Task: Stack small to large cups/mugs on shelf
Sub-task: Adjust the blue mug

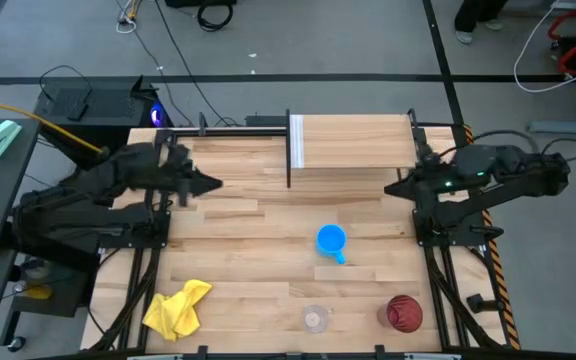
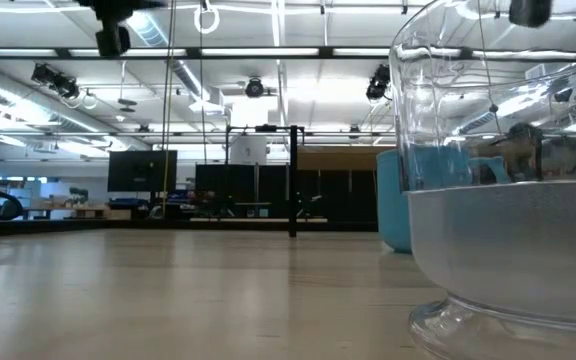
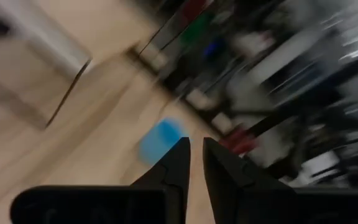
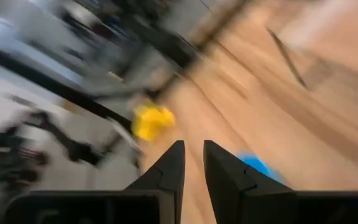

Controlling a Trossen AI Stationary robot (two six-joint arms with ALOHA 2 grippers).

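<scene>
1. You have 3 vessels on the wooden surface [image 1: 228, 250], all standing apart from one another and none on the shelf [image 1: 353, 142].
2. The clear cup [image 1: 315, 319] stands upright near the front edge, roughly central. In the low view it fills the right side [image 2: 508, 200]; whether it holds anything you cannot tell.
3. The blue mug [image 1: 331, 239] sits upright mid-surface, in front of the shelf, its handle pointing toward the front edge. From above its inside shows only blue. In the low view it stands behind the clear cup [image 2: 396, 200].
4. The dark red tumbler [image 1: 403, 313] stands at the front right, to the right of the clear cup. Its inside is too dark to read.
5. The shelf lies along the back edge, right of centre, with its white end panel [image 1: 295, 142] at its left end and a black upright [image 1: 288, 150] just beside that.
6. A yellow cloth [image 1: 176, 308] lies crumpled at the front left, well apart from the vessels.
7. Your left gripper [image 1: 211, 184] hangs over the back left of the surface, pointing inward; its fingers [image 3: 174, 165] are nearly together and grasp nothing.
8. Your right gripper [image 1: 393, 189] hangs over the right side, just in front of the shelf's right end; its fingers [image 4: 171, 163] are likewise close together with nothing between them.
9. Nothing lies between either gripper and the blue mug.
</scene>
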